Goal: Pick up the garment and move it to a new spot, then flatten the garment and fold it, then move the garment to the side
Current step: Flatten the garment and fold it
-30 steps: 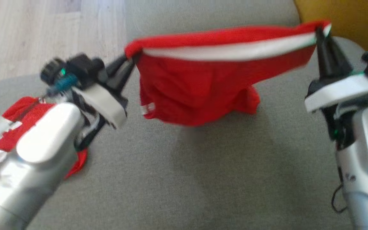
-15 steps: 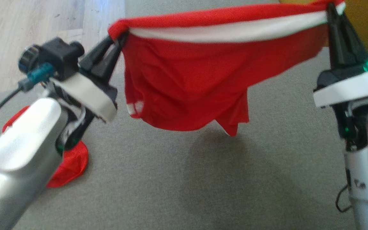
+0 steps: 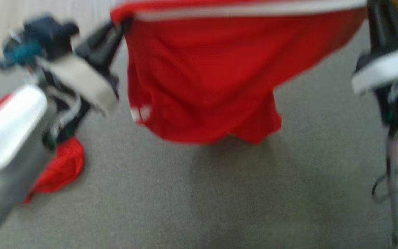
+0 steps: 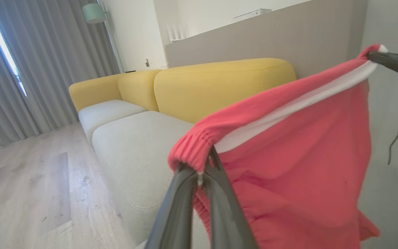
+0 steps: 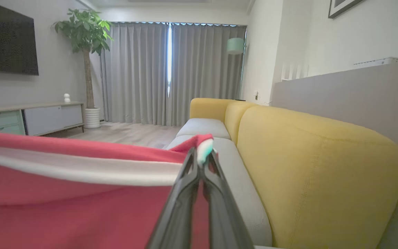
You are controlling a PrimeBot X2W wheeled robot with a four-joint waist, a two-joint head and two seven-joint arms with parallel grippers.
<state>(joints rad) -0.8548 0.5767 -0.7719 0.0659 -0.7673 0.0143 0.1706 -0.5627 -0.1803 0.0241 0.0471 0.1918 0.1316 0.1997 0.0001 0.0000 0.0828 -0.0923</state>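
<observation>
Pinching shut on cloth, my left gripper (image 4: 199, 172) is biting one gathered end of the waistband (image 4: 288, 110), and my right gripper (image 5: 201, 159) is clamping the opposite end. The red garment (image 3: 202, 76) is hanging stretched between them over the grey sofa seat (image 3: 219, 200); I cannot tell whether its hem is touching. It is sagging like light, limp fabric, so I am judging the thick elastic band the surest hold.

The garment (image 3: 202, 76) hangs over the sofa seat (image 3: 219, 200). The left gripper (image 3: 120, 23) is at the left end of the garment, the right gripper (image 5: 201, 158) at its right end. A second cloth (image 3: 60, 169) lies on the seat, left of the garment.
</observation>
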